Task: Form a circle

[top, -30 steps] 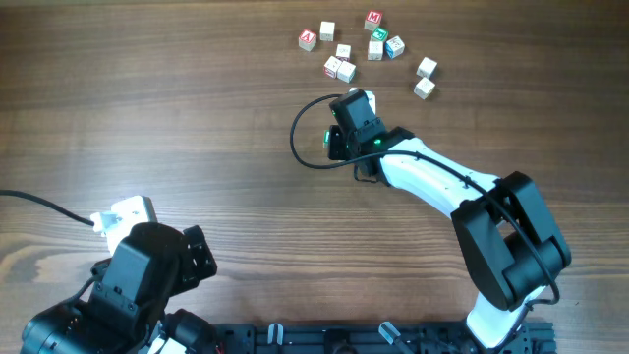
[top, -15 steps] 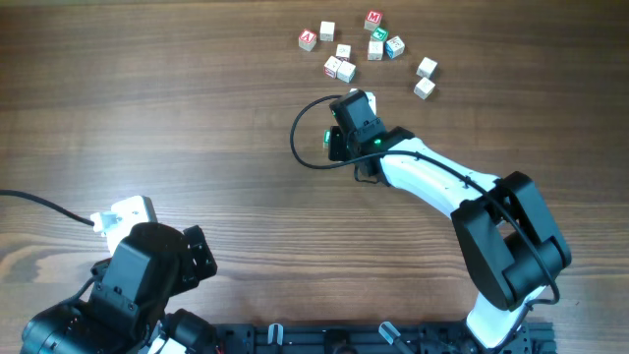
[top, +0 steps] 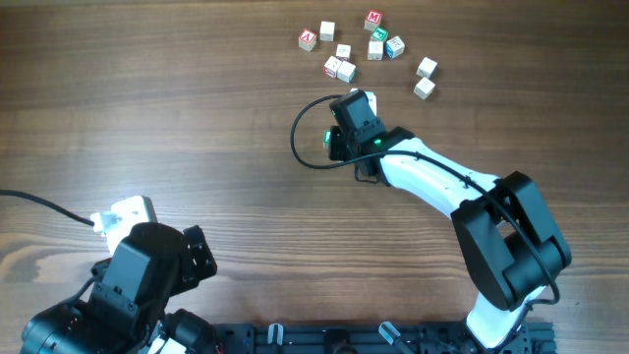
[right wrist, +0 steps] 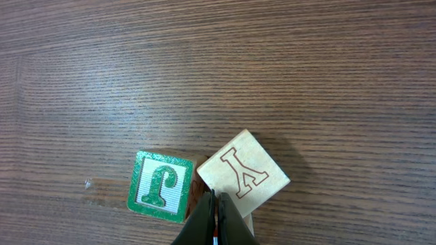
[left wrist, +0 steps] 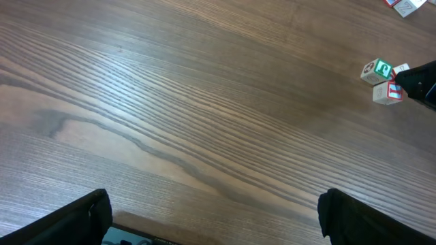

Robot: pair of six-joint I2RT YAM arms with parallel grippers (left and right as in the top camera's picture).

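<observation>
Wooden table (right wrist: pixel 204 54), three clumped cubes (right wrist: pixel 245 173) (green-faced, red-and-blue-faced, plain), right gripper (right wrist: pixel 216 212) closed, left gripper (left wrist: pixel 214 214) spread wide.

Overhead: fixed, straight down on the brown wood-grain table (top: pixel 147 118), far enough to frame the black left arm (top: pixel 138 285) and the white-and-black right arm (top: pixel 432 177). Left wrist: low, oblique, looking across the boards, with the small green-faced wooden letter cube (left wrist: pixel 377 70) tiny at far right. Right wrist: near-vertical close-up, same cube beside a plain wooden cube with a brown-outlined letter (right wrist: pixel 243 175). Wrist views share that pair — overhead has it mostly under the right arm's wrist.
</observation>
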